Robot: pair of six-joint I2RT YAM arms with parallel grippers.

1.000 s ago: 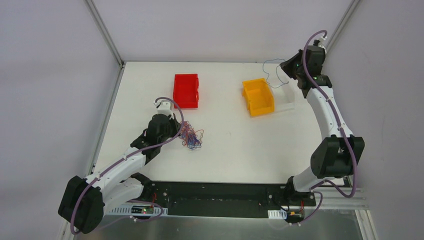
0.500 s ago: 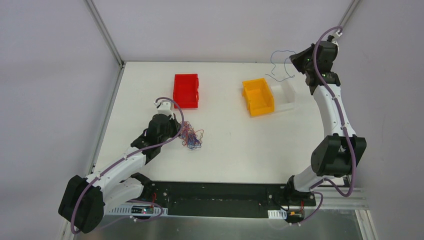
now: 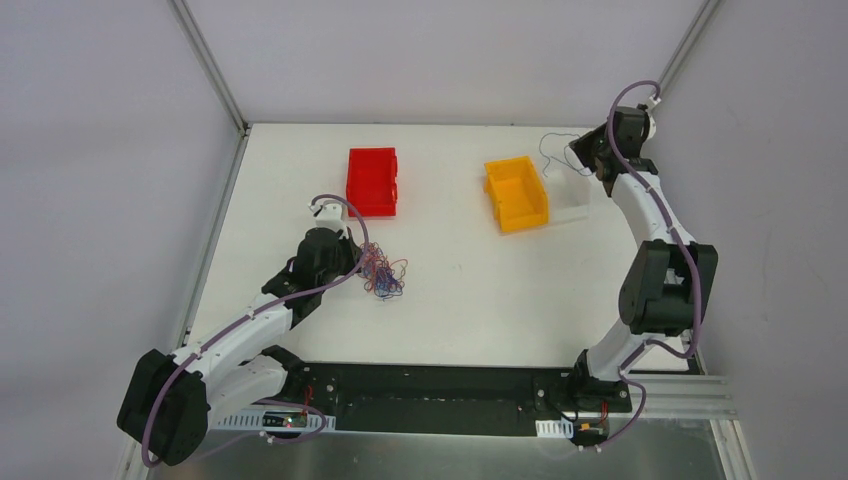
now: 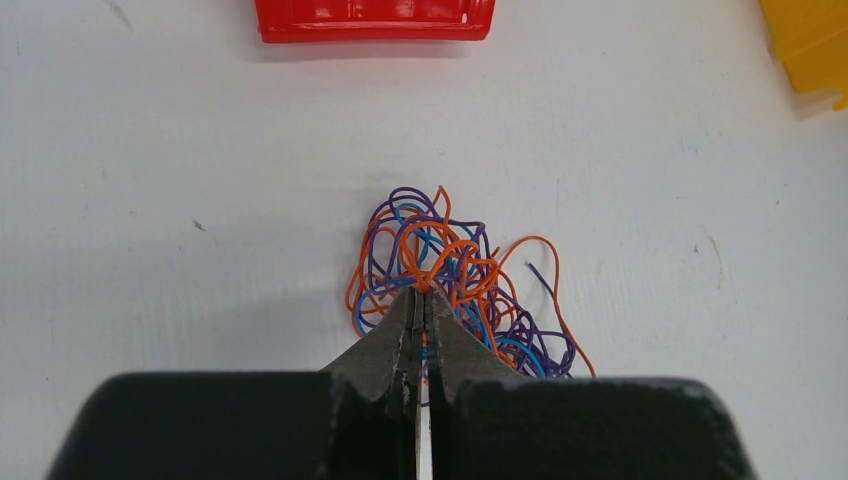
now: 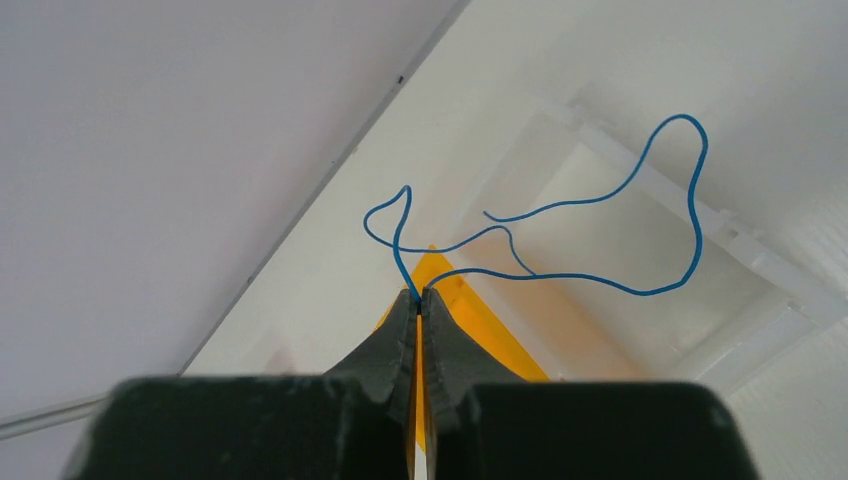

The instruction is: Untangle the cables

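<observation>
Let go now, the wire (image 5: 560, 276) pinched in the right hand (image 5: 420, 292) could land partly outside the white tray; the knot (image 4: 450, 262) is clamped in the left hand (image 4: 421, 293).

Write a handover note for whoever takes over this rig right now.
Left gripper: shut on the tangle of orange, blue and purple wires, on the table near the red bin.
Right gripper: shut on one blue wire, lifted clear at the far right by the white tray, beside the yellow bin.
Done: that blue wire is free of the tangle.
Left: set it down, then pull out the remaining strands.
</observation>
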